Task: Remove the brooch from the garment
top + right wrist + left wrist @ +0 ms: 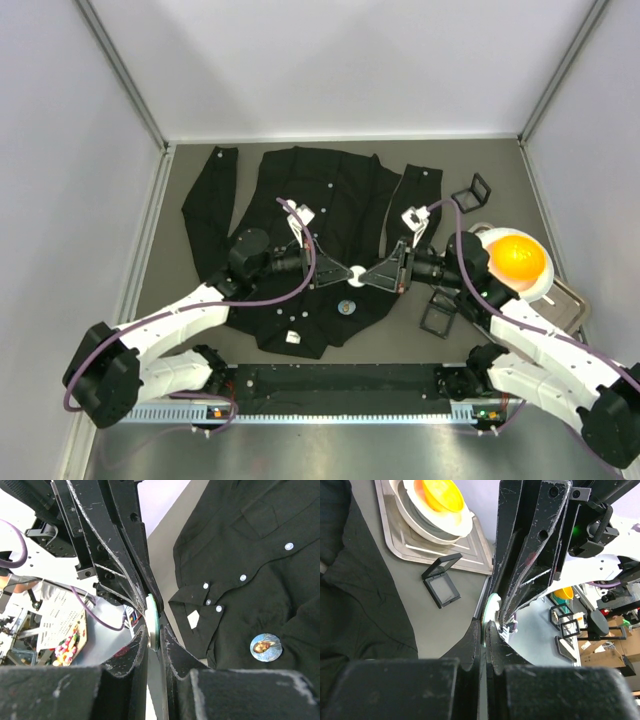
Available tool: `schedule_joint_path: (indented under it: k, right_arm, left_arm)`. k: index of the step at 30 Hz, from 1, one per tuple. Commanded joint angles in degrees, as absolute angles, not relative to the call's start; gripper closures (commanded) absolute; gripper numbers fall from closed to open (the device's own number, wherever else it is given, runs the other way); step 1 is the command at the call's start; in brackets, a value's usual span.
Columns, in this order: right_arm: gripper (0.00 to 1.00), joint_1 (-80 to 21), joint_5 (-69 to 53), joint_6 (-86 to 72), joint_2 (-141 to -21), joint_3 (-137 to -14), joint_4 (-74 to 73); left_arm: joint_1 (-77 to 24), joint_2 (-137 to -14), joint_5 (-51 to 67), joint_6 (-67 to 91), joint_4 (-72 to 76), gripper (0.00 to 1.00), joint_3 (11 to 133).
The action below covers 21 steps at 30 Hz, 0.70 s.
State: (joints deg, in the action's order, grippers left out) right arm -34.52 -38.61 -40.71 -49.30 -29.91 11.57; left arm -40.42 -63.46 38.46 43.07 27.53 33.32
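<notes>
Now, mid-frame, the left gripper (343,272) and right gripper (369,276) both pinched a thin white-green disc (356,274) edge-on, fingers (131,662) almost closed, tips meeting over the black garment (330,195).

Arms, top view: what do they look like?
White links and black joints on the left arm and right arm, a purple cable along each. The left gripper and right gripper are black, with triangular tapering fingers, scuffed and scratched.

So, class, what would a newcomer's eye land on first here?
The left claw and right claw meet over the black shirt, both pinching one small pale disc. Next, the bright orange bowl at the table's right, and a round pictured badge on the shirt.
</notes>
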Motion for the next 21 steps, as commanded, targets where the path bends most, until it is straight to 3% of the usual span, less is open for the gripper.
schedule_joint_path:
  k: [1, 21]
  right_arm:
    - [1.0, -35.86, -32.97, -40.25, -49.05, -31.29, 10.02]
    - [1.0, -38.85, -21.73, -46.76, -50.72, -34.63, 1.5]
  left_arm:
    - [-41.22, -60.65, 39.38, 42.37, 30.06, 1.0, 36.12]
    - [-41.31, -57.84, 39.47, 38.41, 25.67, 1.0, 37.53]
